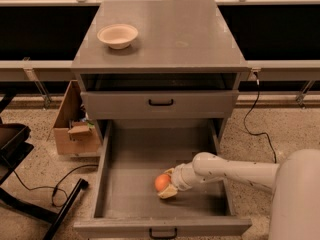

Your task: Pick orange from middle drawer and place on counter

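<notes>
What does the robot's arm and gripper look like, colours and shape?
The arm is a smooth, rounded white tube with small dark specks, widening into a large white shell at the right edge. It ends in a cream-yellow gripper, which sits in the middle drawer by the orange. No cables show on it.
</notes>
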Robot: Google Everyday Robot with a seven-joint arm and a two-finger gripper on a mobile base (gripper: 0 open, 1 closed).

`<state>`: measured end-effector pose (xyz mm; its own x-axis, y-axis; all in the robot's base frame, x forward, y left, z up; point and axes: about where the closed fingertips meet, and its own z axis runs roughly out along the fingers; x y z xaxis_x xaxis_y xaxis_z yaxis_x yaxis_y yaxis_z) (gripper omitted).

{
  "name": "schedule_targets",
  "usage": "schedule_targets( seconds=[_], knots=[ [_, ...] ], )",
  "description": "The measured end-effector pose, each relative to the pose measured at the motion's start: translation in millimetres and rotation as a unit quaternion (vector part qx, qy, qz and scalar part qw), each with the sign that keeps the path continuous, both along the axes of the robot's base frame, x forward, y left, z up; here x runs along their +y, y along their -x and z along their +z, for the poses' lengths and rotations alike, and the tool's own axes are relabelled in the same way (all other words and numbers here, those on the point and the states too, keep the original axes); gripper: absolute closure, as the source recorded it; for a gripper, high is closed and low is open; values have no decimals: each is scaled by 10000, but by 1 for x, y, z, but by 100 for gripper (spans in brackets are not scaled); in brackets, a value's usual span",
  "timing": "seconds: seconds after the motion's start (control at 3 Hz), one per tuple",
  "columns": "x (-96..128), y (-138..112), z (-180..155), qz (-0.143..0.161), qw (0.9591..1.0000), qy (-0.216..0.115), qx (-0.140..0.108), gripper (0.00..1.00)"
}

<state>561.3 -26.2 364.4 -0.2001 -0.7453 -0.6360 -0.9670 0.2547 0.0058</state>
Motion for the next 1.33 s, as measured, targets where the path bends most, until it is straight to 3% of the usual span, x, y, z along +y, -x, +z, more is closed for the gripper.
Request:
schedule_targets(
  seconds=[0.33, 0.67, 1.33],
  knots=[
    [0, 0, 0, 1, 10000, 0, -1, 100],
    [9, -10, 51, 223, 9995, 92, -213, 100],
    [-3, -21, 214, 303, 9985, 167, -419, 100]
  ],
)
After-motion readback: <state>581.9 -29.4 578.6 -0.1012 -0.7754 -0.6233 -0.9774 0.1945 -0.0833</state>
